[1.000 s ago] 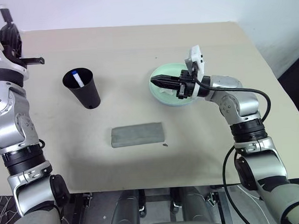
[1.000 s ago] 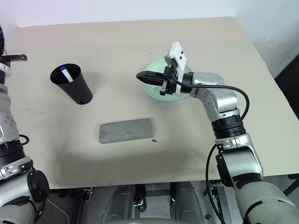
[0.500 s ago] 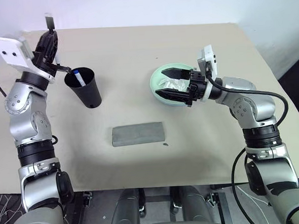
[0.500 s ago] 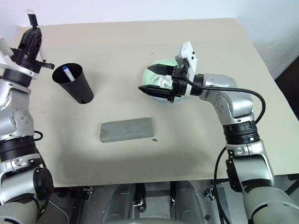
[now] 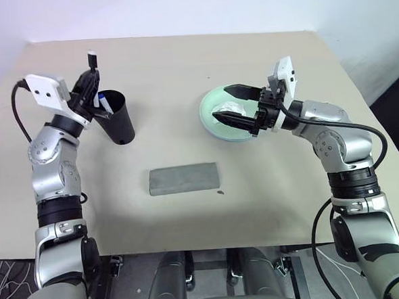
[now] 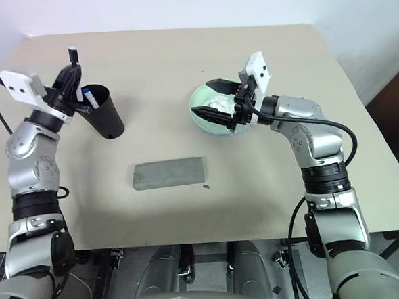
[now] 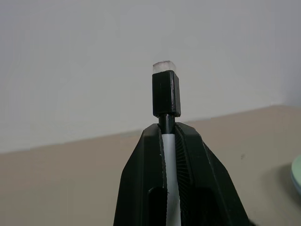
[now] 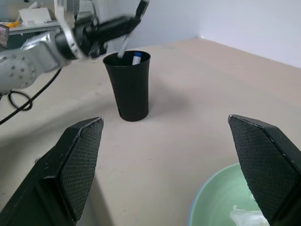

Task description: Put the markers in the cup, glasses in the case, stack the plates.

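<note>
My left gripper is shut on a whitish marker with a black cap, held upright at the far rim of the black cup. A whitish marker with a blue cap stands inside the cup. Over the pale green plate my right gripper hangs open and level, with nothing between its fingers. The grey case lies with its lid down on the near middle of the table. The glasses are out of view.
A crumpled white tissue lies in the green plate under the right gripper. A small dark speck sits just right of the case. The beige table reaches well beyond the cup and to the right of the plate.
The left arm came down and rightward, bringing the black-capped marker from the far left to the cup's rim. The right gripper went from shut to open over the plate.
</note>
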Action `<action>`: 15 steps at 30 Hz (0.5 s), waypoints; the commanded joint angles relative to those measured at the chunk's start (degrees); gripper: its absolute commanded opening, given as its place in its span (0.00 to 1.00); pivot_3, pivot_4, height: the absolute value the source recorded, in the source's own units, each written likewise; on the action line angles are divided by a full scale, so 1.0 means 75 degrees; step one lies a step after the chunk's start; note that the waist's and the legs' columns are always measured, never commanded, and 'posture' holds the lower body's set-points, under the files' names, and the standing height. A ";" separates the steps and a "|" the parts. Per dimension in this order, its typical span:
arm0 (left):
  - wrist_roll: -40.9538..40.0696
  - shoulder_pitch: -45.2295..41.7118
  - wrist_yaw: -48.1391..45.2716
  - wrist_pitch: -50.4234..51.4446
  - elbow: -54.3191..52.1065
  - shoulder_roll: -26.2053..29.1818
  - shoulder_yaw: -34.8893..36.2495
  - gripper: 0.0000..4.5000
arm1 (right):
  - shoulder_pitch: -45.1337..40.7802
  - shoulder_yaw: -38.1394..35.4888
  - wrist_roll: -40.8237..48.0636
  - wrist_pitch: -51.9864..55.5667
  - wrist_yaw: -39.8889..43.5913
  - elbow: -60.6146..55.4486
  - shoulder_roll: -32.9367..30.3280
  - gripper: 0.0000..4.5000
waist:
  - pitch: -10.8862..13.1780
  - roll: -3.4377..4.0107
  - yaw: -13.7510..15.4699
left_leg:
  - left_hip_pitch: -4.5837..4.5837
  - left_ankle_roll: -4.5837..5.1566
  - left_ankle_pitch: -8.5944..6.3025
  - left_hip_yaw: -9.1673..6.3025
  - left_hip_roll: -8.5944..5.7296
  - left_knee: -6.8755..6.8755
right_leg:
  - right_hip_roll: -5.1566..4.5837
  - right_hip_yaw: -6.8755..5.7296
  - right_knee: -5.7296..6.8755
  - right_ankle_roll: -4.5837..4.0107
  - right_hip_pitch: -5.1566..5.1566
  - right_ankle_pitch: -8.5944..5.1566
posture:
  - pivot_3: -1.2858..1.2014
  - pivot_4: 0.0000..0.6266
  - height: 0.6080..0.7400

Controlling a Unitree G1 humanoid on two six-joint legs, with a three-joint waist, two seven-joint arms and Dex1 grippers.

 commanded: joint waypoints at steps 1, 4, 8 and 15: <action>0.0124 0.0153 0.0021 -0.0326 -0.0211 -0.0012 -0.0078 0.00 | -0.0137 -0.0194 -0.0228 -0.0385 -0.0296 0.0167 -0.0013 0.99 | 0.0000 0.0001 0.0014 | 0.0000 -0.0004 -0.0002 -0.0001 0.0002 0.0004 | 0.0001 0.0000 0.0000 -0.0003 0.0003 0.0002 | 0.52 0.24 0.55; 0.0254 0.0289 0.0044 -0.0578 -0.0026 -0.0057 -0.0131 0.00 | -0.0184 -0.0194 -0.0226 -0.0449 -0.0301 0.0231 0.0002 0.99 | 0.0000 0.0003 0.0009 | 0.0001 -0.0013 -0.0010 -0.0001 0.0003 0.0015 | -0.0001 0.0000 0.0000 -0.0014 0.0006 0.0008 | 0.52 0.24 0.55; 0.0237 0.0263 0.0101 -0.0757 0.0163 -0.0085 -0.0052 0.00 | -0.0309 -0.0249 -0.0298 -0.0604 -0.0486 0.0448 0.0085 0.99 | -0.0001 0.0004 0.0010 | 0.0004 -0.0011 -0.0010 -0.0002 0.0005 0.0020 | -0.0004 0.0001 -0.0002 -0.0022 0.0009 0.0014 | 0.52 0.24 0.55; 0.0090 -0.0060 0.0057 -0.1100 0.0391 -0.0135 -0.0017 0.00 | -0.0328 -0.0116 -0.0438 -0.0852 -0.0594 0.0643 0.0192 0.99 | -0.0001 0.0004 0.0011 | 0.0003 -0.0009 -0.0009 0.0000 0.0008 0.0021 | 0.0000 0.0001 -0.0001 -0.0025 0.0008 0.0018 | 0.52 0.24 0.55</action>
